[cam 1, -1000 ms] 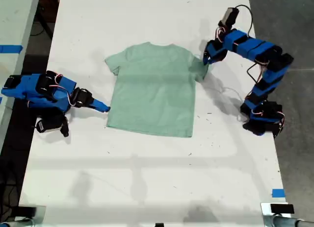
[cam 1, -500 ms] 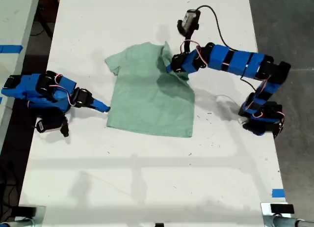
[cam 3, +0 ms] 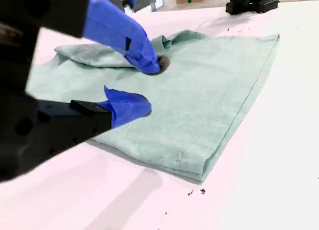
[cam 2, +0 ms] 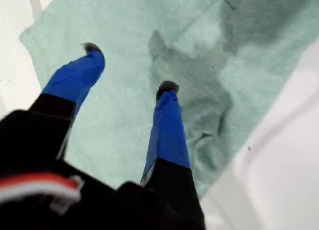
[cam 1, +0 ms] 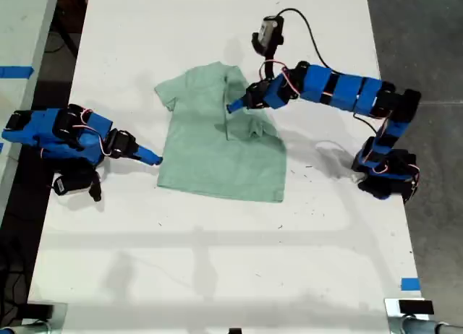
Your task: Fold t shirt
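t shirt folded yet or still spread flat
Partly folded: the t shirt has one sleeve side flipped inward under my first gripper, whose jaws are open; the other sleeve and the hem lie spread.

The t shirt [cam 1: 221, 135] lies on the table [cam 1: 217, 262], behind its middle in the exterior view. One sleeve side is folded over onto the body. My first gripper [cam 1: 233, 107] reaches in from the exterior view's right and is above the folded part, jaws apart, apparently clear of the cloth. My second gripper [cam 1: 153, 159] rests at the exterior view's left, just beside the shirt's lower corner.
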`<state>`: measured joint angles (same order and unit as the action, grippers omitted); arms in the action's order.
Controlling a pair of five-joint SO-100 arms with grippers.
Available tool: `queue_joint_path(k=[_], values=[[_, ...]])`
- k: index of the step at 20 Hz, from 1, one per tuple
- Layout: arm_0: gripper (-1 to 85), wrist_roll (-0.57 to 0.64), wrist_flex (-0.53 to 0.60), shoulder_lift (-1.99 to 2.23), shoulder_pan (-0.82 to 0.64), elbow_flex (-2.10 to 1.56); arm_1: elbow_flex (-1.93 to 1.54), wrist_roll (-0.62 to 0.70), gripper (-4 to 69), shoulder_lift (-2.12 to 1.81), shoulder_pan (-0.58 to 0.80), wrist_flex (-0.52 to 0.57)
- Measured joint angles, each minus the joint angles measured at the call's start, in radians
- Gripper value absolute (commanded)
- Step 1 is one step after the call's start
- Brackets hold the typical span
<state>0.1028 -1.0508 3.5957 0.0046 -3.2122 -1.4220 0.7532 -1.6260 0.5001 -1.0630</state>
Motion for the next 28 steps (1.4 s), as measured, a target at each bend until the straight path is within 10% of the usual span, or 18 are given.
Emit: queue_joint_path(k=[7, 10, 15, 28], values=[[9.8, 0.000, 0.000, 0.000, 0.000, 0.000, -1.137, -0.152, 0.5, -1.043, -0.137, 0.281], [9.8, 0.000, 0.000, 0.002, 0.000, 0.000, -1.603, -0.278, 0.8, -1.644, -0.129, 0.114], [9.8, 0.000, 0.000, 0.002, 0.000, 0.000, -1.629, -0.394, 0.7, -1.864, -0.095, -0.048], [9.8, 0.000, 0.000, 0.002, 0.000, 0.000, -1.632, -0.448, 0.7, -1.867, -0.098, -0.071]])
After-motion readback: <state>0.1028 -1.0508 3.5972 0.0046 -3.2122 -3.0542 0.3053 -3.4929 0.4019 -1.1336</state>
